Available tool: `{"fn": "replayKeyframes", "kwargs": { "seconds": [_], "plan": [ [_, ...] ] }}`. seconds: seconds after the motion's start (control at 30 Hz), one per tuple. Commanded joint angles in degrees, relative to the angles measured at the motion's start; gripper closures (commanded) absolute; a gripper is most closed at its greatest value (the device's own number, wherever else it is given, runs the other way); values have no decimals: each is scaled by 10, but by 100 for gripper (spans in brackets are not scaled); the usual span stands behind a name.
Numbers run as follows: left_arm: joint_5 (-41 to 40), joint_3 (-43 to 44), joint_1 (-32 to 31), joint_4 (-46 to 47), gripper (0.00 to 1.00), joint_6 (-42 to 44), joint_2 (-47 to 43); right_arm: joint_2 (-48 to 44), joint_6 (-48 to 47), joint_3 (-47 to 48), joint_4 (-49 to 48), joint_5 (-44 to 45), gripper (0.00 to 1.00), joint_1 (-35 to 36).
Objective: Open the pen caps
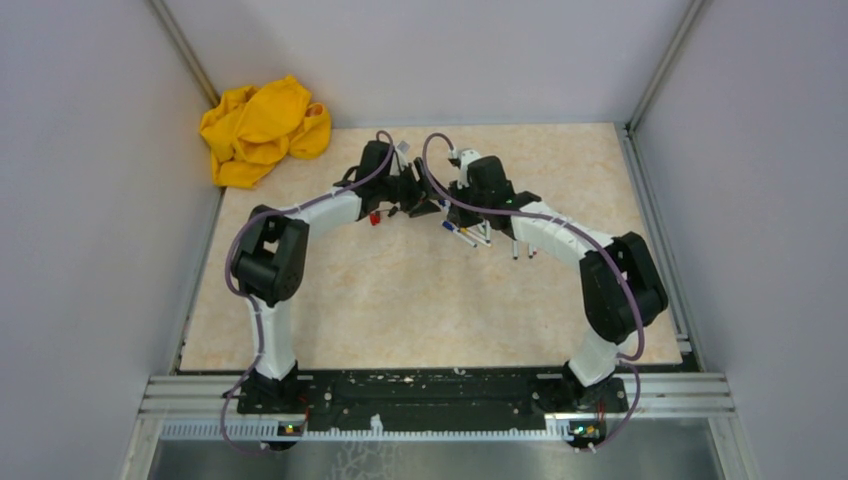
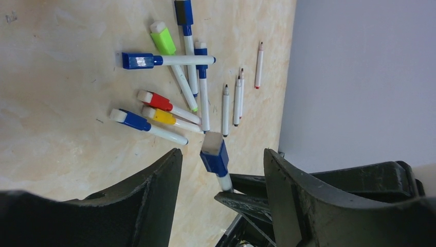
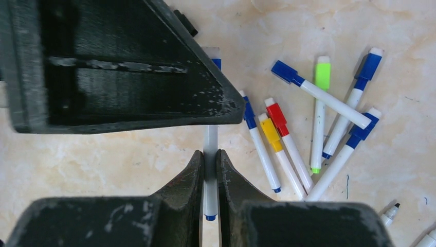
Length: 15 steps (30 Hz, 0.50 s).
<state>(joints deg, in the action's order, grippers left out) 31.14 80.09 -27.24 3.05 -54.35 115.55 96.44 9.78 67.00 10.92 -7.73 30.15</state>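
Here our right tool (image 3: 210, 172) clamps the pen (image 3: 210, 141) steady so our left tool (image 2: 222, 154), spread open, can pull its blue cap (image 2: 214, 155)

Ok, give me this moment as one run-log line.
right gripper: shut on pen barrel | left gripper: open, fingers either side of blue cap | cap: on | nearby: other capped pens

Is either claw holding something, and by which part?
The right gripper pinches a pen by its white barrel. The left gripper is open, straddling its blue cap.
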Motion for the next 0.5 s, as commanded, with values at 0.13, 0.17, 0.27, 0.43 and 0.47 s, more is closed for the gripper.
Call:
{"fn": "replayKeyframes", "kwargs": {
  "seconds": [0.13,0.17,0.27,0.43,0.47],
  "plan": [
    [8,-1,-3,37,39,-33,15,-31,15,-2,-40,-20,100,16],
    [8,-1,-3,39,42,-35,15,-31,16,-3,-40,-20,100,17],
    [8,0,-3,43,52,-40,14,-29,16,-4,-41,-19,100,17],
    [9,-4,-3,44,68,-41,13,-30,17,-10,-46,-16,100,18],
    [9,-6,-3,45,73,-41,11,-31,18,-11,-47,-14,100,17]
  ]
}}
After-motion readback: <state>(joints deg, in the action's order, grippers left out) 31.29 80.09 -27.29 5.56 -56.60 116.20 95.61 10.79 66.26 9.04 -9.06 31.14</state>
